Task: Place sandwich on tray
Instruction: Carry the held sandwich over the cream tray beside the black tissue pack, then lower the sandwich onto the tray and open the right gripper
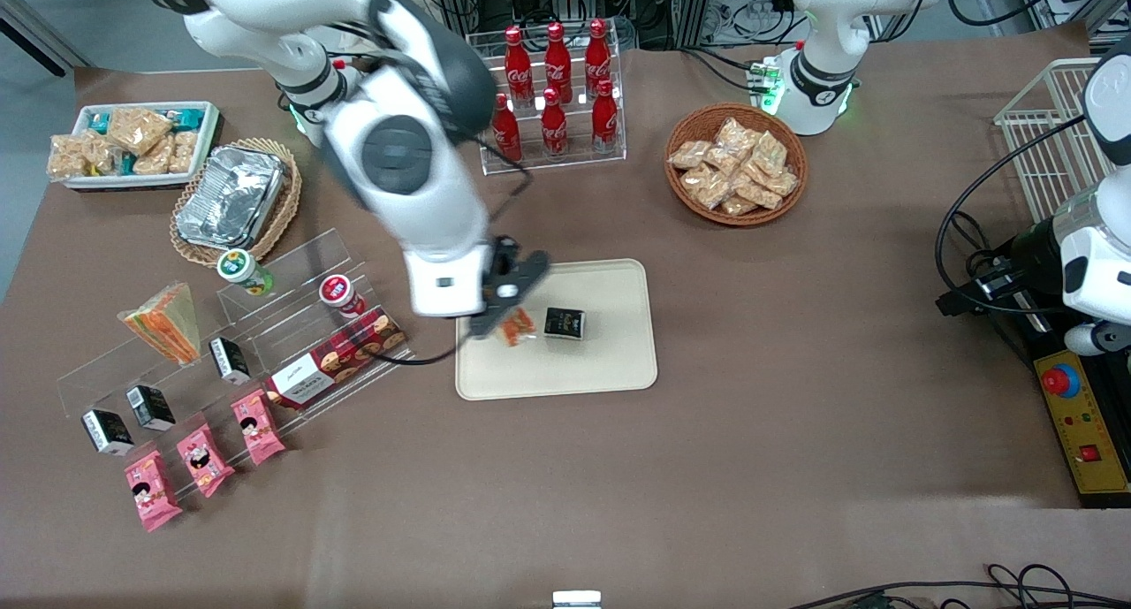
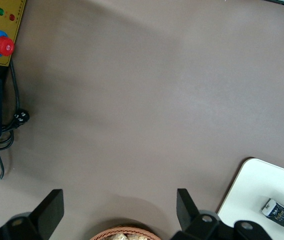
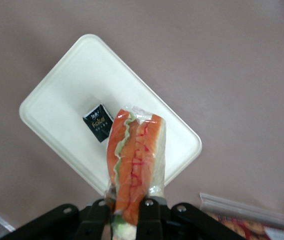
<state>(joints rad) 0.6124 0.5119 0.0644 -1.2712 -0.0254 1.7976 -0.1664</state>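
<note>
Front view
Gripper: hangs over the tray's edge toward the working arm's end of the table, fingers clamped on the sandwich.
Sandwich: held in the gripper above the tray, only its orange edge and wrap showing past the black fingers.
Tray: beige, flat on the brown table, nearer the camera than the bottle rack.
Black box: lies on the tray, just beside the sandwich, apart from it.
Second sandwich: on the clear stepped shelf toward the working arm's end, well apart from the tray.

Left wrist view
Tray: one corner shows, with the black box on it.
Basket of snacks: only its rim and a few of the snacks are in view.

Right wrist view
Sandwich: clear-wrapped wedge, orange and red filling with a green frill, pinched at its narrow end.
Fingers: closed against both faces of the sandwich.
Tray: below the sandwich, the black box on it beside the wedge.
</note>
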